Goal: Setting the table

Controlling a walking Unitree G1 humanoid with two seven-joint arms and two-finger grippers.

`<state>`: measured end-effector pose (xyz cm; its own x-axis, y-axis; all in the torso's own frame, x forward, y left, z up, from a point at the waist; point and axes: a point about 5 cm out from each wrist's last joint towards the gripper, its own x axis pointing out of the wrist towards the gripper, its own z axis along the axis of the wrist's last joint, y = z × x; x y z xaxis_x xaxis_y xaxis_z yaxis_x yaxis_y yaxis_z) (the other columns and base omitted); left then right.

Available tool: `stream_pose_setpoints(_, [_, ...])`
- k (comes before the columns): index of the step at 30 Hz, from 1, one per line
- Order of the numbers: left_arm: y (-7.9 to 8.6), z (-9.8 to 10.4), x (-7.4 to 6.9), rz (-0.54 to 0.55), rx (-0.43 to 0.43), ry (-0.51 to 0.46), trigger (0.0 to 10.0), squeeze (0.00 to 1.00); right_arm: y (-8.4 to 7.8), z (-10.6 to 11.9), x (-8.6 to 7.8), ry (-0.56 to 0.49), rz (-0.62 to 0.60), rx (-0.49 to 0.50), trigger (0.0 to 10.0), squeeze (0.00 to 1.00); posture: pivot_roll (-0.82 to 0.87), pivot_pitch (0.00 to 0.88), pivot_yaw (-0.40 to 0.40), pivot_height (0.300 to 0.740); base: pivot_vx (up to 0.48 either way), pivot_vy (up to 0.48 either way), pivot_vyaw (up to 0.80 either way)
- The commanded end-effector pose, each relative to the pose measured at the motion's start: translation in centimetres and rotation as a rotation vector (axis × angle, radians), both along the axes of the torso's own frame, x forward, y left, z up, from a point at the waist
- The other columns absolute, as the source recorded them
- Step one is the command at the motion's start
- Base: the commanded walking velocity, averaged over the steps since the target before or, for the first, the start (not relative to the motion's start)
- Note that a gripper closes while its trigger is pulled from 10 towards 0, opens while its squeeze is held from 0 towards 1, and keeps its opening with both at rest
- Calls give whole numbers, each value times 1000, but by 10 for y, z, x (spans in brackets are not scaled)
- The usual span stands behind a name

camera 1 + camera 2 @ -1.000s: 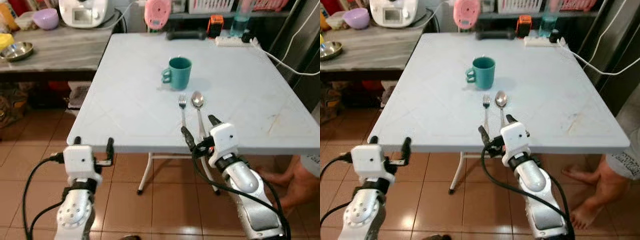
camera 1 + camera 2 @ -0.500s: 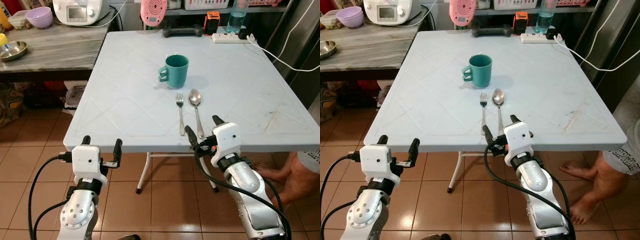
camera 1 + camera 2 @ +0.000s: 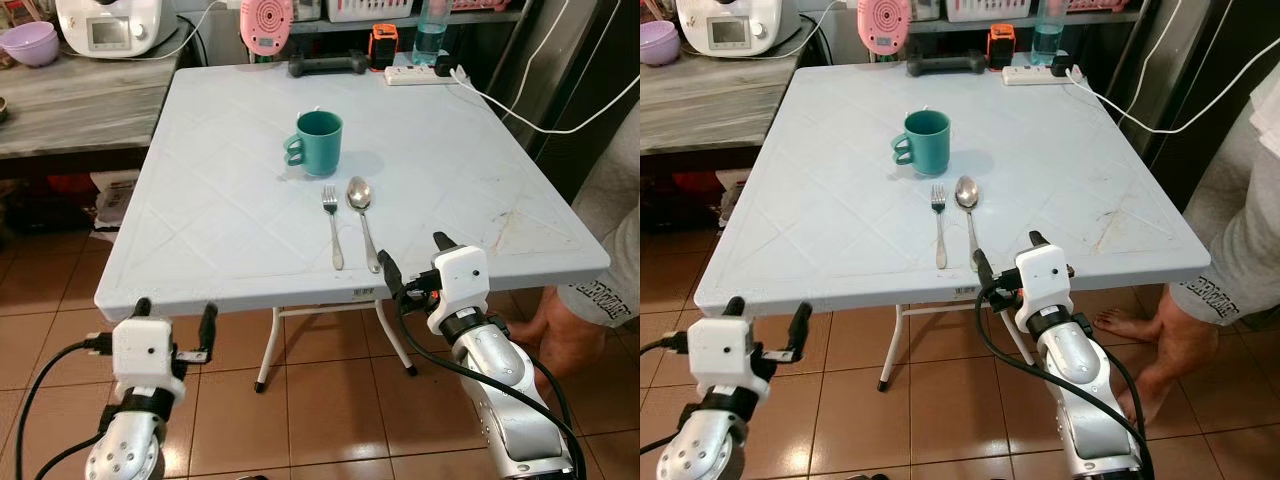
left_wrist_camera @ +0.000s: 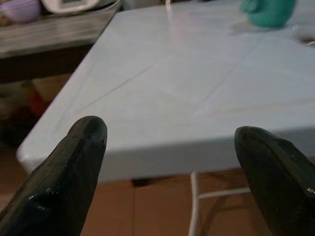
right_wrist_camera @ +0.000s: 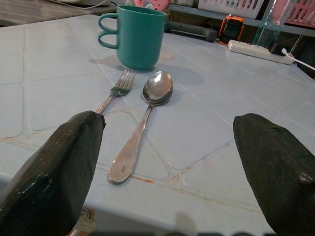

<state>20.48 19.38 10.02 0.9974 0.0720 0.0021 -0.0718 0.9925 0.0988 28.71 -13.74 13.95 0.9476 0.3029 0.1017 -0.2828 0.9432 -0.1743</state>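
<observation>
Head views: we see a pale table [image 3: 230, 200] carrying a teal mug [image 3: 318, 142], with a fork [image 3: 333, 225] and spoon [image 3: 361, 215] lying side by side just in front of it, handles toward the near edge. The right gripper [image 3: 412, 268] hovers at that edge, fingers spread, empty. The left gripper [image 3: 172, 321] hovers in front of the edge, also spread and empty. A person stands at the right.

Left wrist view: we see both fingertips [image 4: 78, 147] apart, facing the table's edge.

Right wrist view: the spoon's handle end lies between the parted fingers [image 5: 64, 162]. We judge the cutlery light, stiff and slippery — pinch mid-handle. The mug is rigid and breakable — grip its wall or handle.
</observation>
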Motion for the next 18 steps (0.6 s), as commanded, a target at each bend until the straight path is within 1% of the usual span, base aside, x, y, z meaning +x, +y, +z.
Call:
stream_pose_setpoints(1, [6, 6, -5, 32, 7, -30, 10000, 0, 1, 2, 1, -3, 13, 3, 10000, 0, -41, 132, 25, 740, 0, 0, 0])
stream_pose_setpoints(3, [7, 6, -8, 37, 11, -29, 10000, 0, 3, 4, 1, -6, 18, 4, 10000, 0, -42, 131, 24, 740, 0, 0, 0])
stream_pose_setpoints(7, [13, 2, -22, 65, 21, -8, 10000, 0, 5, 5, 0, -13, 30, 1, 10000, 0, -41, 131, 22, 740, 0, 0, 0])
stream_pose_setpoints(9, [21, -3, -31, 101, 40, 19, 10000, 0, 5, 4, 0, -11, 31, 0, 10000, 0, -36, 132, 21, 740, 0, 0, 0])
stream_pose_setpoints(11, [28, -5, -35, 130, 48, 29, 10000, 0, 5, 3, 0, -9, 34, 0, 10000, 0, -32, 133, 17, 740, 0, 0, 0])
stream_pose_setpoints(15, [32, -5, -33, 155, 59, 26, 10000, 0, 6, 4, 2, -11, 40, 2, 10000, 0, -28, 133, 16, 740, 0, 0, 0])
stream_pose_setpoints(18, [35, -1, -25, 180, 65, 8, 10000, 0, 8, 6, 4, -16, 48, 5, 10000, 0, -25, 132, 17, 740, 0, 0, 0])
